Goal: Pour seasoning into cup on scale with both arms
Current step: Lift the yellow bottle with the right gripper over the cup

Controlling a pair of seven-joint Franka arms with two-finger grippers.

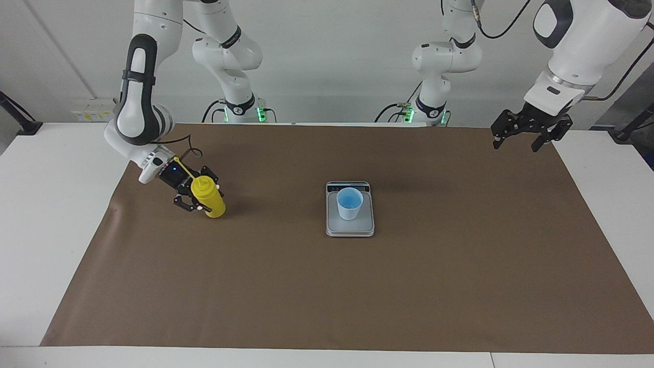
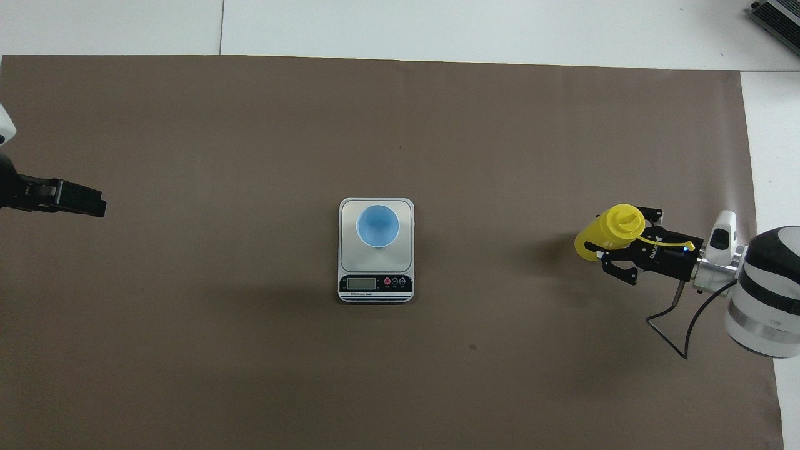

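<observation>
The yellow seasoning bottle (image 1: 213, 204) (image 2: 600, 232) stands on the brown mat toward the right arm's end, its tethered cap hanging open. My right gripper (image 1: 207, 198) (image 2: 615, 249) is low at the bottle, closing, with one finger on each side of it. The light-blue cup (image 1: 350, 203) (image 2: 377, 226) stands upright on the silver-grey scale (image 1: 350, 228) (image 2: 347, 253) at the mat's middle. My left gripper (image 1: 515, 147) (image 2: 94, 203) waits open and empty, raised over the mat's edge at the left arm's end.
The brown mat (image 1: 327, 296) covers most of the white table. The white bases of my two arms, with green lights (image 1: 240, 110), stand at the robots' edge. A black cable (image 2: 675, 331) loops from the right wrist.
</observation>
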